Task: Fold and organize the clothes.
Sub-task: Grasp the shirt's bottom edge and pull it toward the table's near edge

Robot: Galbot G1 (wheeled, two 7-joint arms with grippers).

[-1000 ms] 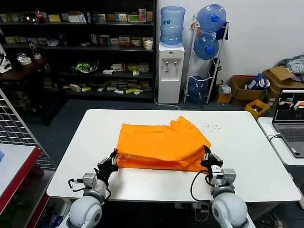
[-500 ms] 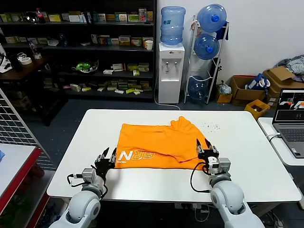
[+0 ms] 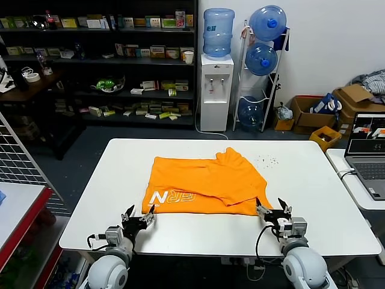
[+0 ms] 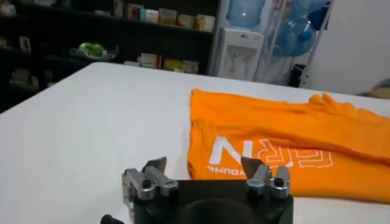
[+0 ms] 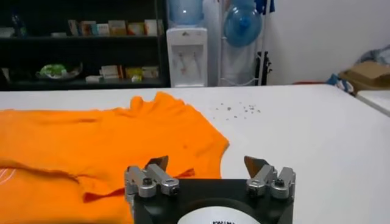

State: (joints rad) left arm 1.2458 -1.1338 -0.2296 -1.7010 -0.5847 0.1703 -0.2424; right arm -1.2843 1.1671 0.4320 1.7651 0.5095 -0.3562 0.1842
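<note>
The orange T-shirt (image 3: 204, 183) lies folded on the white table (image 3: 90, 198), its front flap showing white block lettering (image 3: 171, 197). It also shows in the left wrist view (image 4: 286, 137) and in the right wrist view (image 5: 91, 152). My left gripper (image 3: 139, 218) is open and empty at the near edge, just short of the shirt's near left corner; in its own view (image 4: 204, 168) the jaws stand wide apart. My right gripper (image 3: 272, 211) is open and empty, just off the shirt's near right corner, and its own view (image 5: 207, 165) shows the same.
A laptop (image 3: 368, 150) sits on a side table at the right. A wire rack (image 3: 24, 174) stands at the left. A water dispenser (image 3: 215, 90), bottle rack and dark shelves stand behind the table. Small dark specks (image 3: 266, 160) lie on the table by the shirt.
Both grippers have let go of the shirt's near edge, opened and drawn back toward the table's near edge. The folded flap now lies flat with its lettering up.
</note>
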